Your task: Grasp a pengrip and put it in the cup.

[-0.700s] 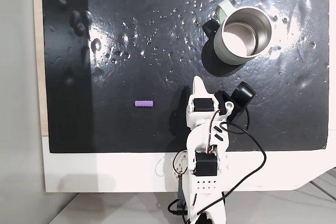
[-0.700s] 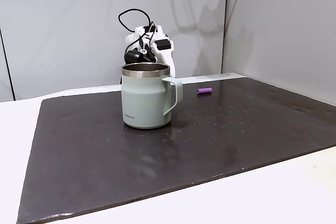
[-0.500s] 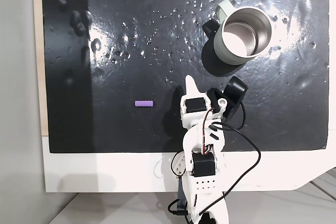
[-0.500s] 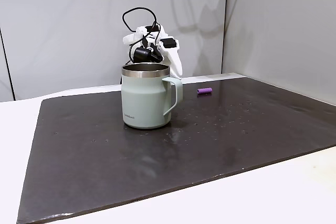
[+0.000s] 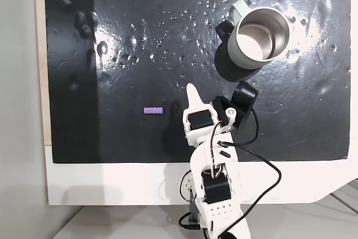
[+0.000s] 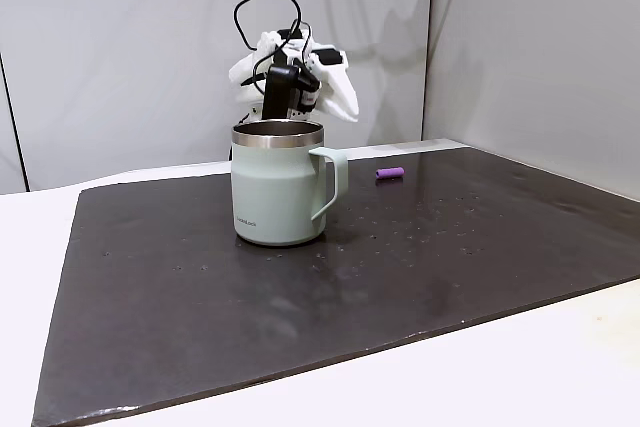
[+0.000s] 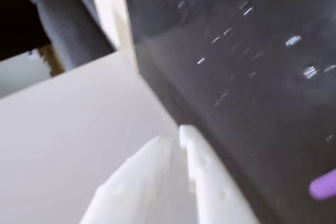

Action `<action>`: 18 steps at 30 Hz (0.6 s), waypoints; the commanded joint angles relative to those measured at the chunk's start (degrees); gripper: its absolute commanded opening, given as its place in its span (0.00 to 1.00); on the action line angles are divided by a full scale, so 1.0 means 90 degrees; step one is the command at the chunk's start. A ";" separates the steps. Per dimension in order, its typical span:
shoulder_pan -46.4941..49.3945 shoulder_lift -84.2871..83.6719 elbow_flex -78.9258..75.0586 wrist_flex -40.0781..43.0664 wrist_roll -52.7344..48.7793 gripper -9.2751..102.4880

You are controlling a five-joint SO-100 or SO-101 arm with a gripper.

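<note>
The pengrip (image 5: 153, 110), a tiny light-purple ribbed cylinder, lies flat on the black mat, left of the arm in the top-down fixed view. It also lies behind the cup in the side fixed view (image 6: 390, 174) and shows as a blurred purple spot at the right edge of the wrist view (image 7: 323, 184). The cup (image 5: 258, 37), a pale green mug with a steel inside, stands upright at the far right (image 6: 278, 187). My gripper (image 5: 192, 89) is shut and holds nothing, its white tip raised above the mat (image 6: 354, 110), right of the pengrip and apart from it (image 7: 181, 129).
The black mat (image 5: 134, 48) is speckled with water drops and dents. A white table edge (image 5: 112, 183) runs along the near side, where the arm's base stands. Black cables (image 5: 263, 177) loop beside the arm. Grey walls stand behind the table in the side view.
The arm has swung left toward the pengrip in the top-down view and risen above the cup's rim in the side view. Pengrip and cup have not moved.
</note>
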 commanded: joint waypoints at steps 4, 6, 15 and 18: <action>-0.0762 -0.1904 -0.2793 0.1377 0.1191 0.08; -0.1104 -0.2256 -0.3379 0.1904 0.1699 0.11; -0.2383 -0.3877 -0.4961 0.3672 0.3848 0.29; -0.2588 -0.4277 -0.5156 0.3848 0.4189 0.30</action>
